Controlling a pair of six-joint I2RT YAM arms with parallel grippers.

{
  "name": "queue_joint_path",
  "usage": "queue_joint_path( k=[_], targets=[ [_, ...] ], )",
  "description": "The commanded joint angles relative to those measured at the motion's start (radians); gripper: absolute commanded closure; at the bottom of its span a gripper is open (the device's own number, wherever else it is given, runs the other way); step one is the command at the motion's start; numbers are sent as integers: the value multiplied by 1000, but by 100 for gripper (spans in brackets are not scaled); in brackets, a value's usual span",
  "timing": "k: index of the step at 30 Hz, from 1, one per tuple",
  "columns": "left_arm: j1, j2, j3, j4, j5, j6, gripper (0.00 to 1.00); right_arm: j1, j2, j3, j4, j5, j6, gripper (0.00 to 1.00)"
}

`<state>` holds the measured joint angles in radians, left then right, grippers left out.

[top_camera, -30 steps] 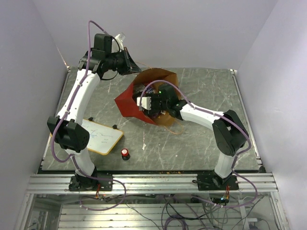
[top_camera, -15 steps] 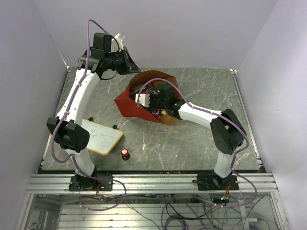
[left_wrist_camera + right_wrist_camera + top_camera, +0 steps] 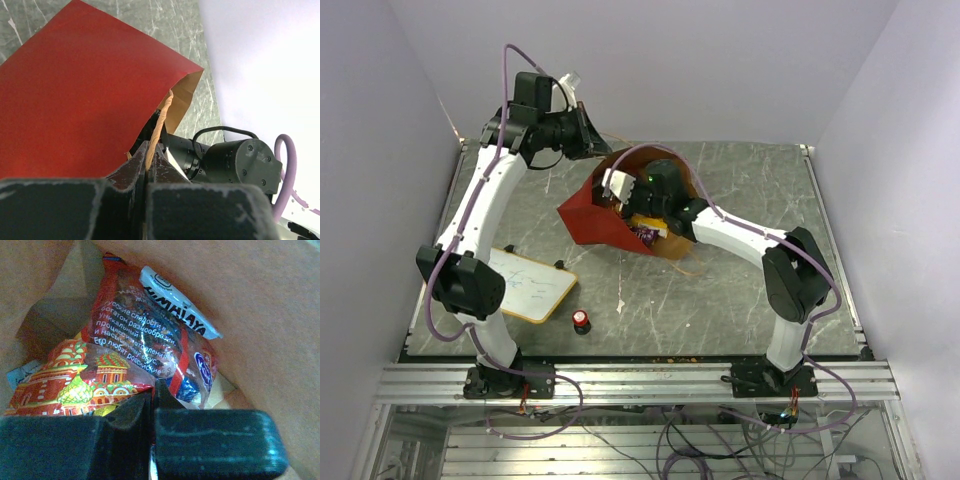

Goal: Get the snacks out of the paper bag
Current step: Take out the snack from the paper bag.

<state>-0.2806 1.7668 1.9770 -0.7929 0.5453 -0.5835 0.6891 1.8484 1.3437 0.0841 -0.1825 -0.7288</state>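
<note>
**Paper bag (image 3: 592, 215) held by its handle, one arm inside**

The paper bag lies tilted at the middle far part of the table (image 3: 750, 290), mouth to the right. The left gripper (image 3: 150, 150) is clamped on its string handle (image 3: 159, 122). Inside, the right gripper (image 3: 152, 396) has its fingers nearly together, seemingly nipping the edge of a red packet (image 3: 137, 337) among the other snacks (image 3: 172, 315).

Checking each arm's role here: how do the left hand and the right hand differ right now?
The left hand is outside the paper bag, by its mouth; the right hand is inside it, with brown kraft paper all around. The left hand is shut on the bag's string handle; the right hand is shut on the edge of a red snack packet. Both have their fingers closed on something.
</note>
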Motion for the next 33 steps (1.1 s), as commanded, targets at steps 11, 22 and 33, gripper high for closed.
queue_joint_path(
  k=[11, 22, 33],
  targets=[
    [85, -43, 12, 48, 46, -23, 93, -5, -147, 122, 6, 66, 202, 100],
    [102, -24, 18, 47, 50, -39, 93, -3, -223, 210, -106, 59, 292, 100],
    [109, -25, 7, 53, 31, -91, 93, -3, -306, 270, -134, -50, 448, 100]
  ],
)
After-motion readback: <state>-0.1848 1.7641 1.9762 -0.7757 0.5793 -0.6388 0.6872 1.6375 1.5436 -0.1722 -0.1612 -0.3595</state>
